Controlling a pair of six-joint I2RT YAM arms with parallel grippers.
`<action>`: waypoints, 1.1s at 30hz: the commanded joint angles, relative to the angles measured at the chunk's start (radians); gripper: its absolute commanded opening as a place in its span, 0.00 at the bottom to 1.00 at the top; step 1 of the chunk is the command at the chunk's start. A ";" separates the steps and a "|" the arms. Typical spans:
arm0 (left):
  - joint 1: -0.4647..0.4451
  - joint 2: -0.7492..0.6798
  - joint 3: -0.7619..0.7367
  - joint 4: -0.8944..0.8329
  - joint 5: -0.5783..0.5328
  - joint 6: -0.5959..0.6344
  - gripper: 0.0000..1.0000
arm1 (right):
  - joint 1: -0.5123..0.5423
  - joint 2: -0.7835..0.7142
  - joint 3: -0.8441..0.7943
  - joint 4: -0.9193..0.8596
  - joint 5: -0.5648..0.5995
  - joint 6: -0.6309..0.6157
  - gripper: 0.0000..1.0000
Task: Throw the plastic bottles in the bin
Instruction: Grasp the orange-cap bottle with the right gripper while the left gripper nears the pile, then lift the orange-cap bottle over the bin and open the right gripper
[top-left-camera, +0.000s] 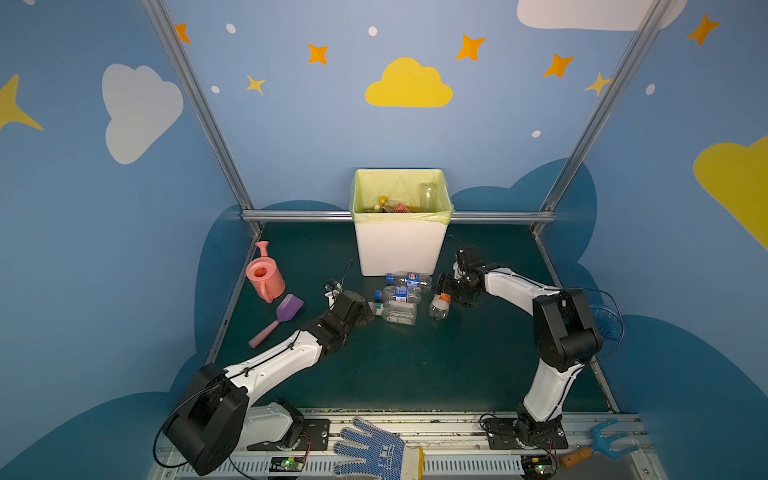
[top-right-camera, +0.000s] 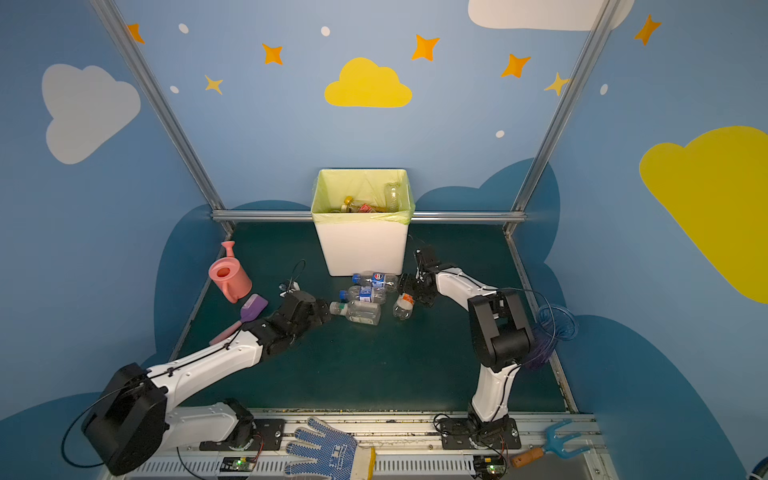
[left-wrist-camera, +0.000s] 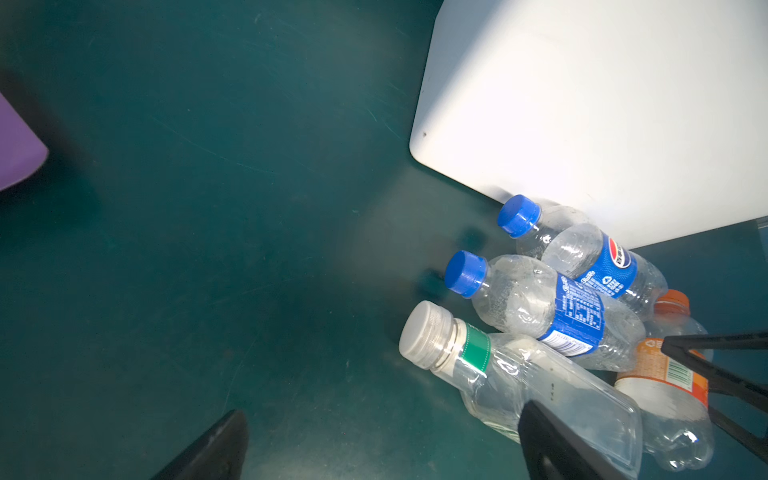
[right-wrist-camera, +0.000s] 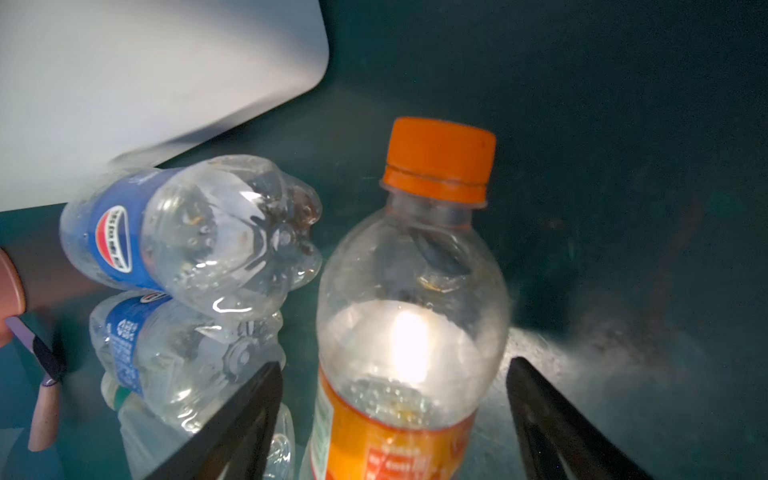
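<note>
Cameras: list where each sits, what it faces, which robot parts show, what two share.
Both top views: high above the arm bases, looking down on bin, left arm and right arm.
Left wrist: on left arm, facing lying bottles; left hand's fingertips show.
Right wrist: on right arm, facing orange-capped bottle between right hand's fingers.
Shared: both wrists see the Pepsi bottle.

The front wall of the bin (top-left-camera: 399, 249) hides much of the bottles (top-left-camera: 392, 206) inside.

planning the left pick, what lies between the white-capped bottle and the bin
Two bottles on their sides: the Pepsi bottle by the bin, the other blue-capped bottle beside the white-capped bottle. Both top views show it.
</note>
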 joint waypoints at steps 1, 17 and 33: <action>0.002 -0.013 -0.017 -0.019 -0.023 -0.002 1.00 | 0.005 0.033 0.031 -0.041 -0.003 -0.017 0.79; 0.004 -0.019 -0.023 -0.027 -0.031 -0.003 1.00 | -0.006 0.021 0.042 -0.020 -0.063 -0.012 0.46; 0.009 -0.016 -0.033 -0.011 -0.040 -0.007 1.00 | -0.081 -0.457 0.423 0.068 0.108 -0.122 0.43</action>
